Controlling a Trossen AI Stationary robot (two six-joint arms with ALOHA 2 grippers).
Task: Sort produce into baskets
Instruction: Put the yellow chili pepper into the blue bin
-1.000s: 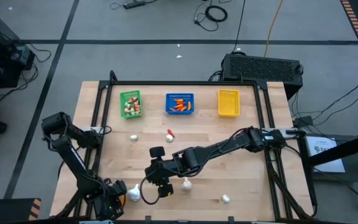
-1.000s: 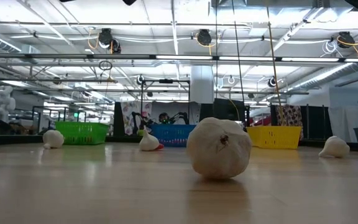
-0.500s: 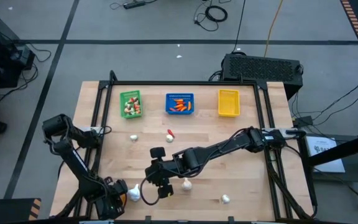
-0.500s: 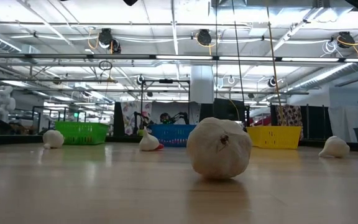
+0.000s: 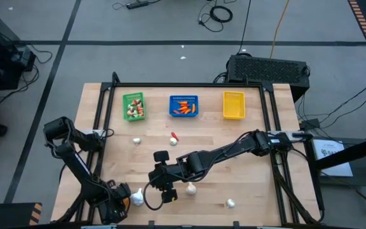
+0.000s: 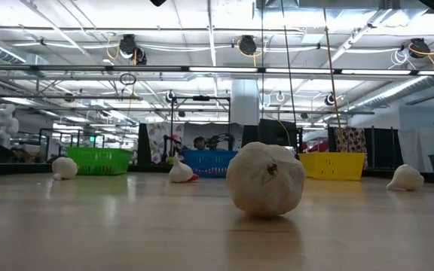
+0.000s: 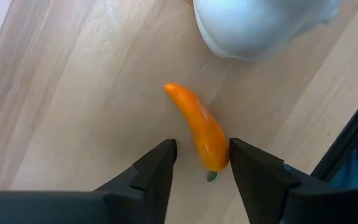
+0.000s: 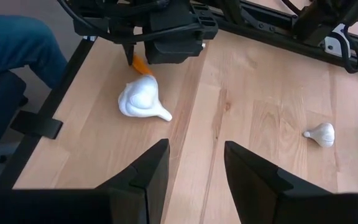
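My left gripper (image 7: 201, 158) stands open near the table's near left corner (image 5: 116, 200), pointing down. Its fingers stand either side of the stem end of a slim orange pepper (image 7: 197, 127) that lies flat on the wood. A white garlic bulb (image 7: 253, 25) lies on the wood just beyond the pepper (image 8: 140, 64). My right gripper (image 8: 194, 162) hovers open and empty over the table's near middle (image 5: 164, 191). The green basket (image 5: 133, 106), blue basket (image 5: 183, 106) and yellow basket (image 5: 234, 105) stand in a row at the far edge. My left gripper comes at the orange pepper from above, with its fingers across the pepper's stem end (image 7: 215, 163). One finger (image 7: 244, 165) stands right beside that end, but I cannot tell whether it touches. The pepper lies flat on the table.
Other garlic bulbs lie loose at the left (image 5: 136, 141), the near middle (image 5: 189, 187) and the near right (image 5: 230, 203). A small red piece (image 5: 174, 137) lies in front of the blue basket. A person's leg (image 8: 11, 50) shows beyond the table's near left corner.
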